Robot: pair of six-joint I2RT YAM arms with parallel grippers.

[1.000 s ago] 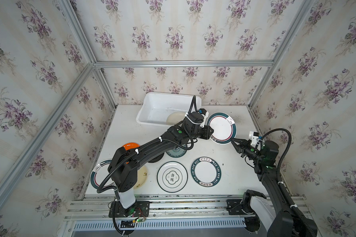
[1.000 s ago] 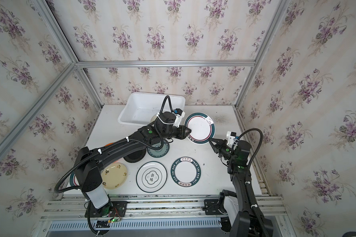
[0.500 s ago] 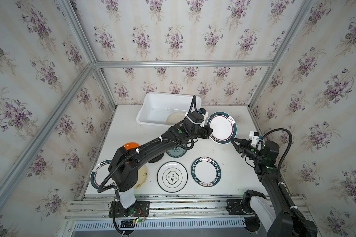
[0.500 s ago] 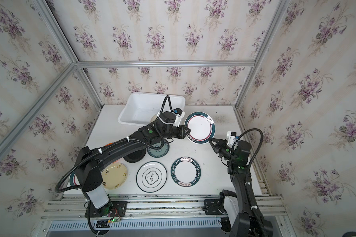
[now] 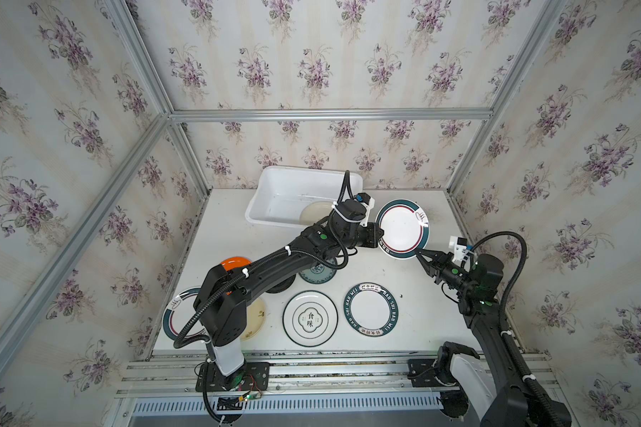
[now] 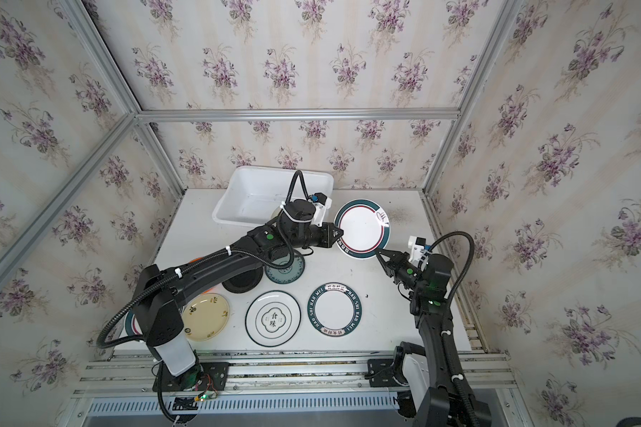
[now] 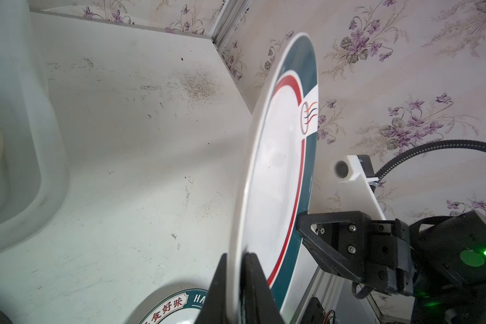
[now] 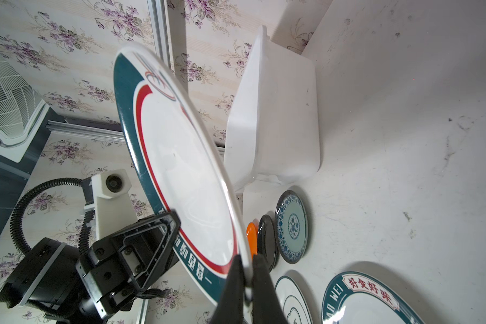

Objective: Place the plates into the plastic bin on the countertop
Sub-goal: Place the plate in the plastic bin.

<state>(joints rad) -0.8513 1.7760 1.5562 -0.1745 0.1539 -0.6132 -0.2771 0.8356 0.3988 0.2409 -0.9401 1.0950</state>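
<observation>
The held plate [image 5: 402, 229] is stiff and glazed, probably slick and breakable, so it is best pinched at the rim. The left gripper [image 5: 379, 236] and right gripper [image 5: 420, 253] both clamp opposite rim edges, with the plate between them. The bin [image 5: 293, 192] sits just behind the left gripper. The characters on its rim are unclear; a lettered plate [image 5: 371, 309] near the right gripper reads "HAO SHI HAO WEI".

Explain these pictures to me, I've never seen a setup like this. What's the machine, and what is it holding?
Two black robot arms work at a white countertop. Two pictures look down from overhead, and the other two come from cameras on the arms' wrists. The left gripper and right gripper are both shut on the rim of one teal-rimmed plate, at different spots, lifted off the counter. The white plastic bin at the back holds a cream plate. Several other plates lie flat on the counter, such as the lettered plate.
</observation>
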